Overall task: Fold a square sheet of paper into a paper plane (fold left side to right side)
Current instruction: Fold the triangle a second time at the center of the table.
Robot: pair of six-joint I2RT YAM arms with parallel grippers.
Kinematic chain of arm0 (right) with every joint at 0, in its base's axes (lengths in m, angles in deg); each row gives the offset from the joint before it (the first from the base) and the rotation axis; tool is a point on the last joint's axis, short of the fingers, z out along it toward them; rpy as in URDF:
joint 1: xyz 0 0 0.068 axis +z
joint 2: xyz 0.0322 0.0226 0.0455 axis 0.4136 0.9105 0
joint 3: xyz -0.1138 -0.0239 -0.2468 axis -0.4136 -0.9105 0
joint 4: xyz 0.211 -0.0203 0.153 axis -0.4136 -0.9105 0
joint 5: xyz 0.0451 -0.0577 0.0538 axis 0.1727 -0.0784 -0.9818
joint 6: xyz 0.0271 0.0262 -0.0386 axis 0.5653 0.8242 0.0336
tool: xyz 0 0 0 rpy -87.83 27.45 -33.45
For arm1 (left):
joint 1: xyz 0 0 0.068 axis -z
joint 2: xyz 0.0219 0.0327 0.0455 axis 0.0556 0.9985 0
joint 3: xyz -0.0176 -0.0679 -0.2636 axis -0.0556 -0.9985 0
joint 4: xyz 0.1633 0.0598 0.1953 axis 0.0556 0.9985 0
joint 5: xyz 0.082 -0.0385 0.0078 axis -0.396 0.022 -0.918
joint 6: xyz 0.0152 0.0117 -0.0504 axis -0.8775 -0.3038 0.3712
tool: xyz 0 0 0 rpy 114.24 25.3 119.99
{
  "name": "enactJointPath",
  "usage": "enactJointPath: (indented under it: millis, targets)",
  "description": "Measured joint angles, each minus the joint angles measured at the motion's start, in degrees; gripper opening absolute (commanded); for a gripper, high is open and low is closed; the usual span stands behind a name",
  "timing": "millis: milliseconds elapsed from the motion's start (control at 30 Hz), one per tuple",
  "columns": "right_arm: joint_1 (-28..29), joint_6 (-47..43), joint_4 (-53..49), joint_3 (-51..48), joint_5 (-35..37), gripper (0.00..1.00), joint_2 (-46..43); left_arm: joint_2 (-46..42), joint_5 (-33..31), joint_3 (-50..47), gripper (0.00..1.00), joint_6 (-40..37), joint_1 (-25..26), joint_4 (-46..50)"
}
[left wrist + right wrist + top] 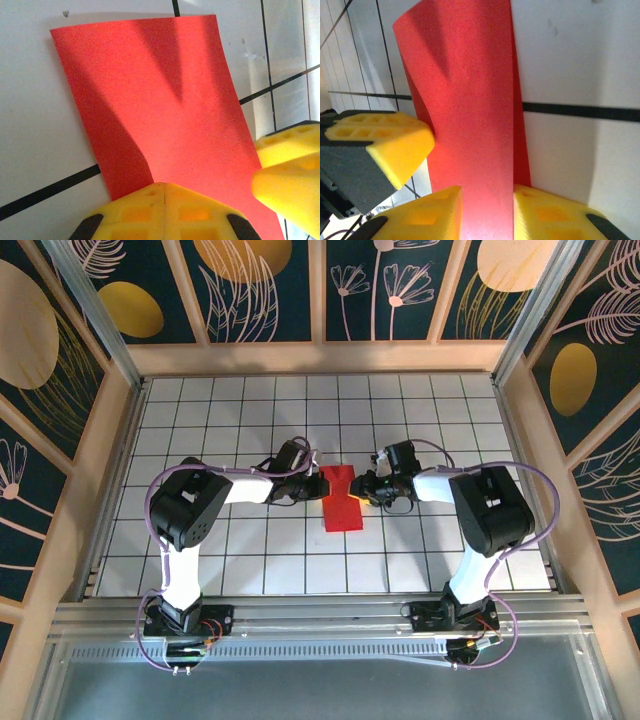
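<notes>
The square sheet of paper [343, 508] lies mid-table as a narrow red shape, folded over on itself and pinched in near its far end. My left gripper [313, 478] is shut, its yellow tips [165, 186] pressed together on the sheet's [160, 100] left edge. From the other side, my right gripper [368, 486] holds a raised, curled band of the paper [470, 100]. That band fills the gap [487, 212] between its two fingers, and a lower red layer shows beside it. The paper plane is not formed.
The white grid-tiled table [240, 420] spreads around the paper, with wooden walls on three sides. The right gripper's fingers [290, 170] sit close beside the left one. The left gripper's finger [385, 145] sits just left of the band.
</notes>
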Motion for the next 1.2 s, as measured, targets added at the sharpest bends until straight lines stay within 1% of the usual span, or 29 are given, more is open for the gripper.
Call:
enactJointPath:
  millis: [133, 233, 333, 400, 500, 567, 733, 833, 900, 967, 1100, 1200]
  targets:
    - [-0.4, -0.6, 0.1, 0.3, -0.8, 0.23, 0.7, 0.0, 0.0, 0.0, 0.01, 0.0, 0.0, 0.0]
    - [-0.6, -1.2, 0.2, 0.3, -0.9, 0.16, 0.9, -0.2, 0.0, -0.1, 0.03, 0.0, 0.0, 0.0]
    - [-0.7, -1.5, 0.2, 0.3, -1.0, 0.06, 0.9, -0.9, -0.6, -0.9, 0.10, 0.0, 0.0, 0.1]
    - [-0.7, -1.6, 0.0, 0.3, -1.2, 0.00, 0.9, -2.0, -1.4, -1.6, 0.17, -0.3, 0.0, 0.5]
    - [-0.7, -1.5, -0.6, 0.3, -1.4, 0.00, 0.9, -4.5, -2.8, -2.6, 0.25, -0.6, 0.0, 0.8]
    - [-0.7, -1.5, -1.2, 0.3, -1.7, 0.00, 0.8, -7.6, -3.9, -4.2, 0.31, -1.3, 0.0, 0.9]
    - [-0.7, -1.0, -2.1, 0.0, -2.0, 0.00, -0.5, -16.3, -7.8, -7.5, 0.43, -4.3, 1.1, 1.8]
    - [-0.7, -0.5, -2.3, -0.1, -2.0, 0.00, -1.3, -21.4, -10.6, -9.7, 0.50, -7.6, 4.3, 2.6]
    - [-0.7, 0.1, -2.4, -0.2, -2.1, 0.00, -1.6, -24.0, -12.4, -11.1, 0.55, -9.9, 7.4, 2.8]
    - [-0.7, 0.7, -2.6, -0.4, -2.1, 0.00, -1.7, -25.8, -14.6, -12.2, 0.58, -12.6, 11.6, 3.5]
    - [-0.7, 1.2, -3.1, -0.4, -2.0, 0.00, -1.7, -26.0, -19.7, -12.3, 0.62, -17.0, 19.6, 5.2]
    - [-0.7, 1.8, -3.3, -0.4, -2.0, 0.00, -1.7, -23.4, -24.0, -10.6, 0.64, -20.0, 24.8, 7.0]
